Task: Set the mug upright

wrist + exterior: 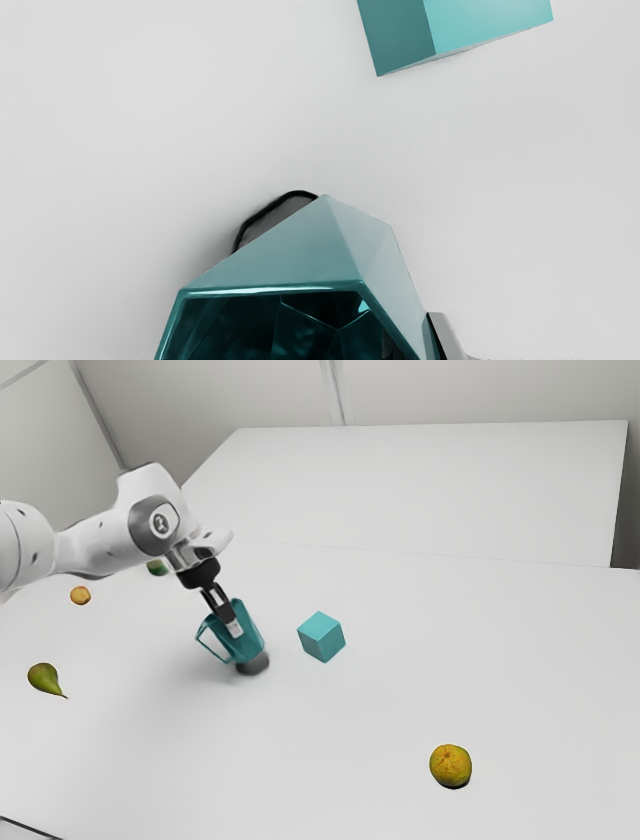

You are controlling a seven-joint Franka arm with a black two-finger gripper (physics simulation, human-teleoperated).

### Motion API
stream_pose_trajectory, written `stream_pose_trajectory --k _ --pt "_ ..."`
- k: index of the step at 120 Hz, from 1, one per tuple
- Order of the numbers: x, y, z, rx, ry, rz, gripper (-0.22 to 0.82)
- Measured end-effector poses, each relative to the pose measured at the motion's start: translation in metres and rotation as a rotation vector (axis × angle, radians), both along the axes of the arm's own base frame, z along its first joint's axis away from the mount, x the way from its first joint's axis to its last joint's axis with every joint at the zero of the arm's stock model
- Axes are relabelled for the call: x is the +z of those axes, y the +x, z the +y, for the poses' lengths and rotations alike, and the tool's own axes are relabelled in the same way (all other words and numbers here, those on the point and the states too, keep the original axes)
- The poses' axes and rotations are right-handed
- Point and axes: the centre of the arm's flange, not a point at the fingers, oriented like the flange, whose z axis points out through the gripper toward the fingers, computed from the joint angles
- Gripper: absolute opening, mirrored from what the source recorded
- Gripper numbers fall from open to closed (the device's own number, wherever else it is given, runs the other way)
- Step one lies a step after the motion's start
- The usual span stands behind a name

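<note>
My gripper (234, 624) is at the teal mug (249, 644) in the exterior view, shut on its wall. The mug leans, its mouth up toward the arm and its dark base low at the exterior view's right; the handle points to that view's left. In the wrist view the faceted mug (300, 265) shows its open mouth, and the gripper (412, 350) has one finger against the outside of the wall and a dark part of the other inside. Whether the base touches the table cannot be told.
A teal cube (321, 637), also in the wrist view as a cube (480, 25), lies close to the mug. An orange-green fruit (451, 766) is nearer the front. A pear (45, 679), a small orange fruit (80, 595) and a green item (157, 568) lie at the exterior view's left.
</note>
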Motion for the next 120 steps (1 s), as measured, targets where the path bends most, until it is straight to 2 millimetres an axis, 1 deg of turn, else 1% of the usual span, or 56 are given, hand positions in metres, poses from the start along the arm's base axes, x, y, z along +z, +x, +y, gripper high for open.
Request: stream_pose_trajectory --k 35,53,69,94,100,120 --pt "-0.004 -0.011 -0.037 0.051 0.213 -0.019 -0.17" --pt "-0.01 -0.018 -0.048 0.109 0.267 -0.033 -0.17" --pt "-0.017 -0.021 -0.051 0.171 0.283 -0.041 -0.17" --pt "-0.023 -0.019 -0.052 0.261 0.286 -0.046 -0.17" --pt "-0.023 -0.018 -0.052 0.279 0.285 -0.046 -0.15" --pt "-0.022 -0.018 -0.059 0.316 0.28 -0.045 0.07"
